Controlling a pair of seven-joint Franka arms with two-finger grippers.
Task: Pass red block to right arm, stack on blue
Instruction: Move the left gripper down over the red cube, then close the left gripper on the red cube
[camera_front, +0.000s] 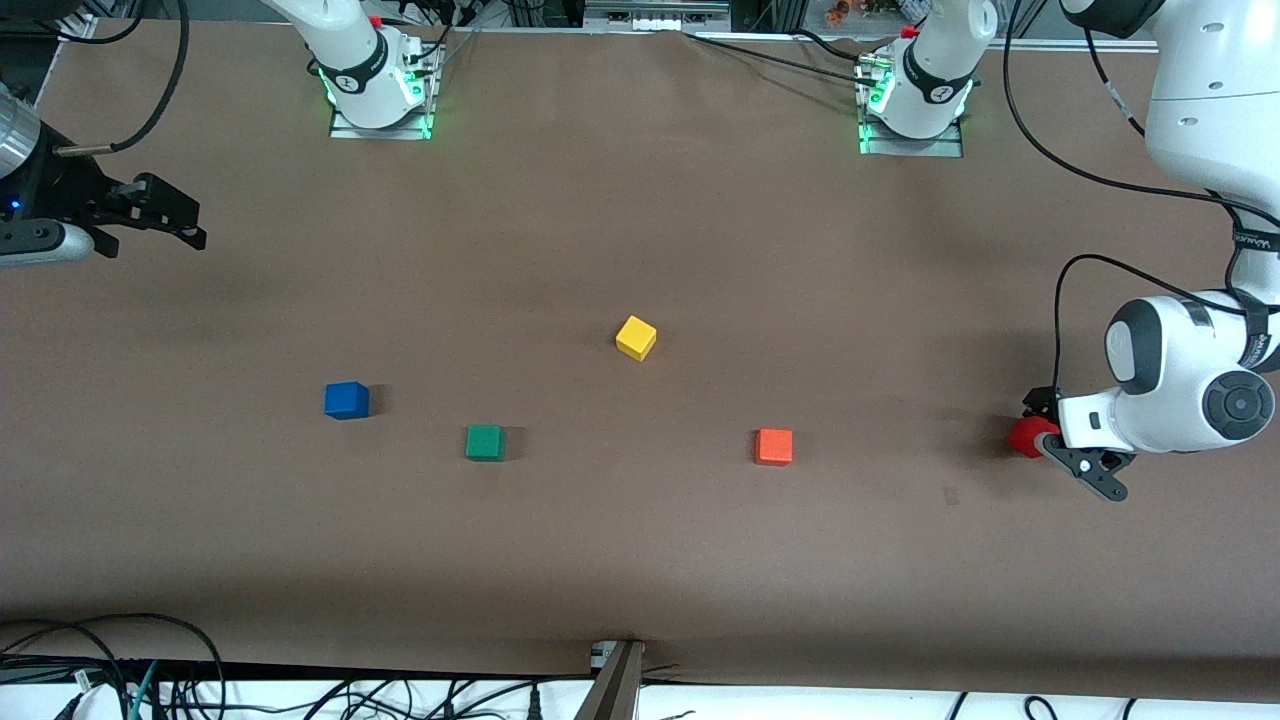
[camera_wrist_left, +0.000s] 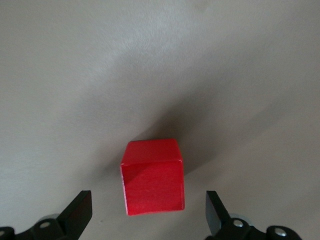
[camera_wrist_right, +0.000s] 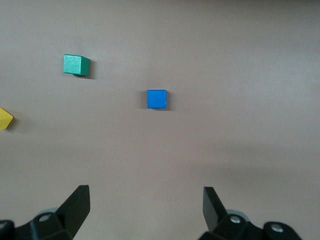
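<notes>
A: Where is the red block (camera_front: 1026, 437) right now?

B: On the table (camera_front: 640, 540) at the left arm's end, at about three o'clock from the orange cube (camera_front: 774, 446). The left gripper (camera_front: 1062, 437) is still above it with its fingers spread wide, not gripping.

A: What could go wrong?

B: In the left wrist view the red block (camera_wrist_left: 152, 183) sits turned a little and closer to one fingertip (camera_wrist_left: 80, 212). If the fingers close like this, I judge the block may twist or squirt out.

A: And the right arm?

B: It waits. The right gripper (camera_front: 185, 224) hangs wide open over the table's edge at its own end, about eleven o'clock from the blue (camera_front: 346, 400). A shallow grasp now could make the handover slip. The green cube (camera_front: 485, 442), at four o'clock from the blue, could be bumped while stacking.
</notes>
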